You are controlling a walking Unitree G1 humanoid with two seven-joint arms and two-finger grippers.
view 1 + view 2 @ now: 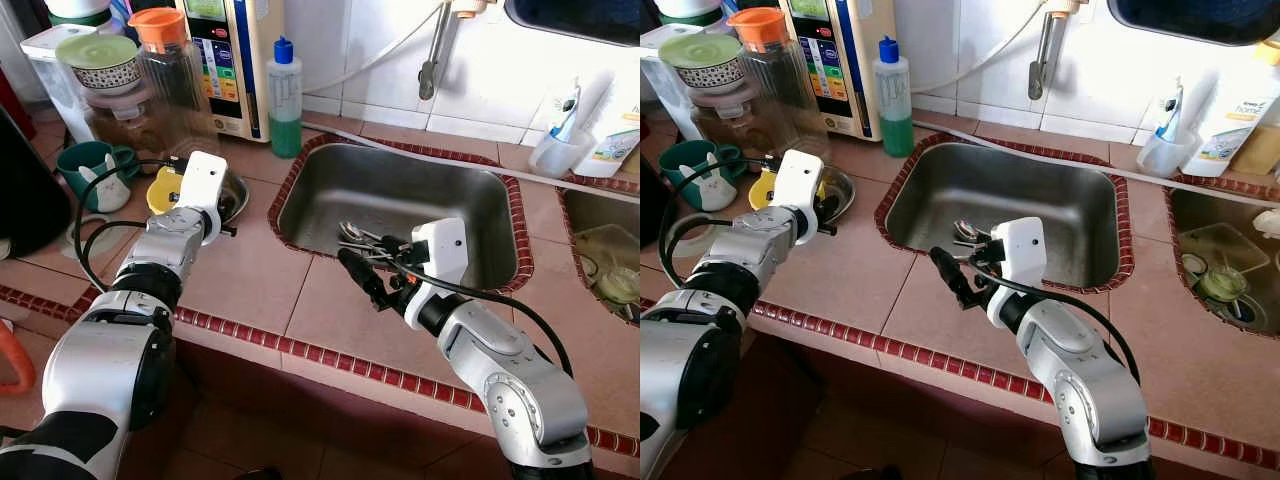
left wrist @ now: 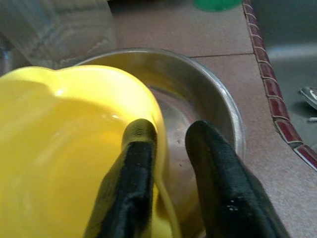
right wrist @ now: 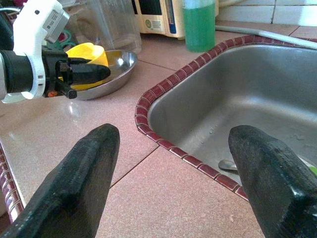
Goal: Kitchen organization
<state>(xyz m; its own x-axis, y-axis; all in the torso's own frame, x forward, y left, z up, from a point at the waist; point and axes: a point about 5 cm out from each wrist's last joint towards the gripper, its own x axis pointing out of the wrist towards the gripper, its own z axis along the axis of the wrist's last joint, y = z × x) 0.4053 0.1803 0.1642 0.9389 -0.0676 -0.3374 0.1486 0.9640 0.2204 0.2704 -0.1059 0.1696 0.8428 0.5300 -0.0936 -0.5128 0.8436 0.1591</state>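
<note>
A yellow cup [image 1: 162,189] sits in a shallow steel bowl [image 1: 236,196] on the tiled counter, left of the sink [image 1: 420,185]. My left gripper [image 2: 167,133] is open around the yellow cup's rim: one finger is inside the rim and the other outside, over the steel bowl [image 2: 210,94]. My right gripper [image 1: 356,260] hovers open over the counter at the sink's front left corner, nothing between its fingers [image 3: 86,168]. Spoons [image 1: 352,232] lie in the sink just beyond it. The right wrist view takes in the left gripper [image 3: 96,73] at the cup.
A green soap bottle [image 1: 285,100], a glass pitcher with an orange lid [image 1: 165,60], a water purifier [image 1: 228,60] and a teal mug [image 1: 95,170] crowd the back left. A faucet [image 1: 432,60] hangs over the sink. A second basin [image 1: 600,260] lies right.
</note>
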